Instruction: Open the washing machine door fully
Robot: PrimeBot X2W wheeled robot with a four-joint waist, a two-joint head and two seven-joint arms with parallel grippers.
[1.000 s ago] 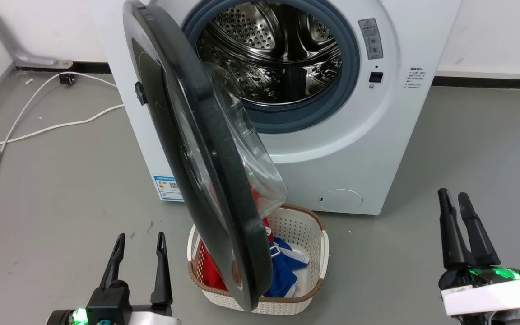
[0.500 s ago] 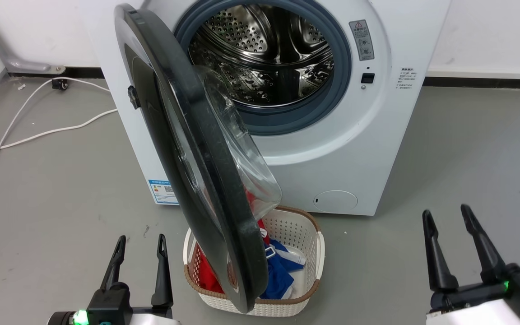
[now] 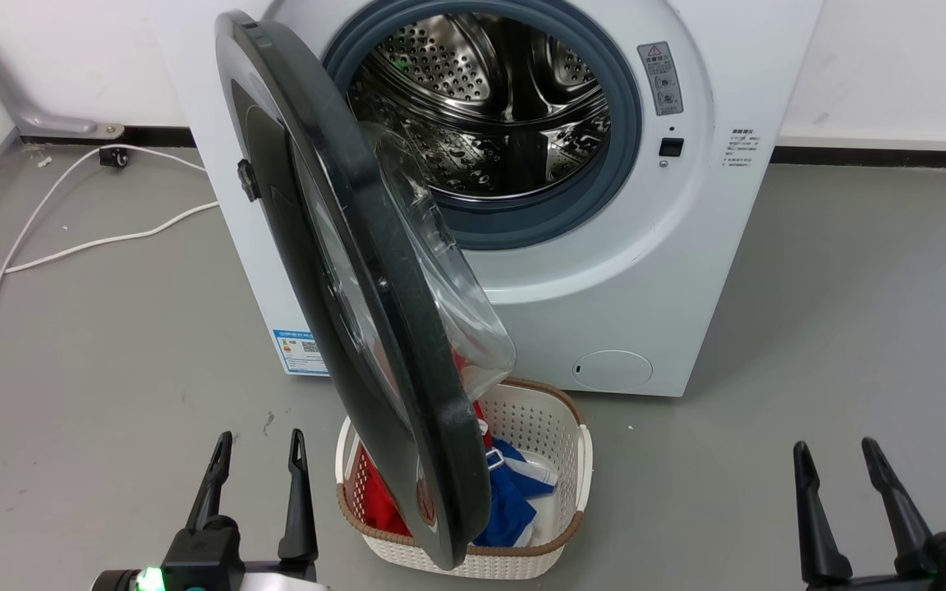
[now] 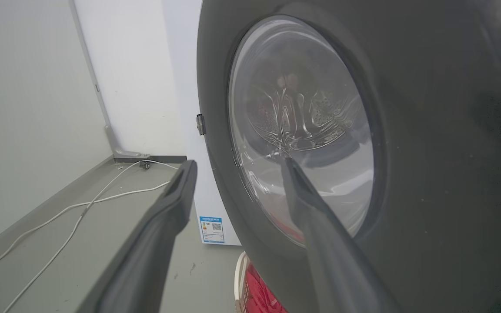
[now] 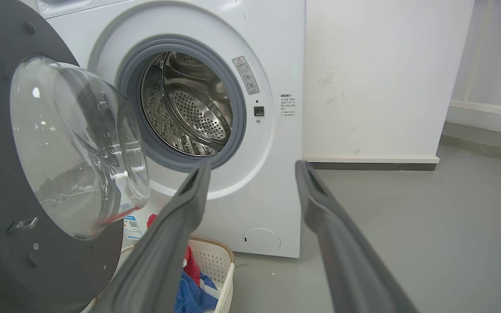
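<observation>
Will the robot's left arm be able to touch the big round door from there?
Probably yes. Its jaws stand open, pointing toward the washing machine door, whose dark outer face looks close in the left wrist view, with nothing in between.

The large round washing machine door (image 4: 429, 152), glossy black rim around clear domed glass, is seen just past the left gripper (image 4: 237, 164), whose dark fingers are spread apart. A white cable (image 4: 81, 208) is trailed across the grey floor (image 4: 102, 243) toward its far corner.
</observation>
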